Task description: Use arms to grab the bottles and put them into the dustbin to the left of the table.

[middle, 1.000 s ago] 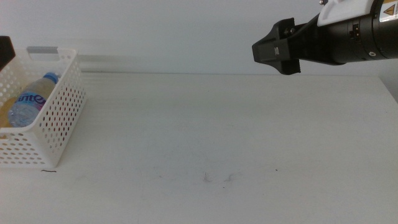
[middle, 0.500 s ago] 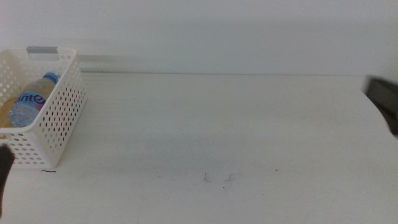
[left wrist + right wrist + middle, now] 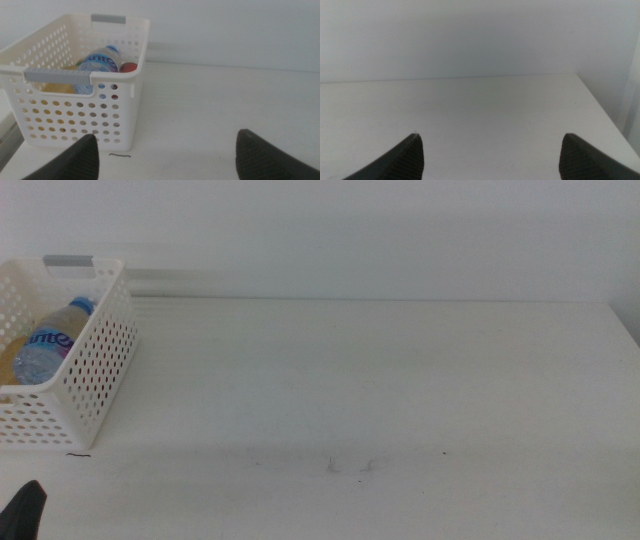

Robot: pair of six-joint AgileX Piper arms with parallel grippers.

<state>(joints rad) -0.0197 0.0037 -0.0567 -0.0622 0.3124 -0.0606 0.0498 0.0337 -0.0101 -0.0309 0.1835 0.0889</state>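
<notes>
Parking looks like the step in hand, since the table [image 3: 380, 380] carries no loose bottle and the white dustbin [image 3: 100, 350] at its left end holds them. To finish well, my judgement is that both arms should stay low and clear of the bin, with no sweep toward its near wall that might nudge it.

The left gripper [image 3: 167, 155] sits close in front of the dustbin, its two dark jaws spread wide with nothing between them; in the middle view only a dark tip [image 3: 25, 515] shows at the bottom left corner. The right gripper [image 3: 492, 157] faces the bare right part of the table, its jaws likewise spread wide and holding nothing; it is out of the middle view.

Counting what lies in the bin: one clear water bottle [image 3: 97, 62] with a blue label, lying on its side with its blue cap toward the far wall; one red can [image 3: 128, 67], of which only a small part shows beside the water bottle; and one yellow bottle [image 3: 52, 87], seen mostly as a yellow patch low behind the near wall's holes. That makes three items, one bin, two grippers. Two grey strips mark the bin's rim, one near [image 3: 57, 76] and one far [image 3: 108, 19].
</notes>
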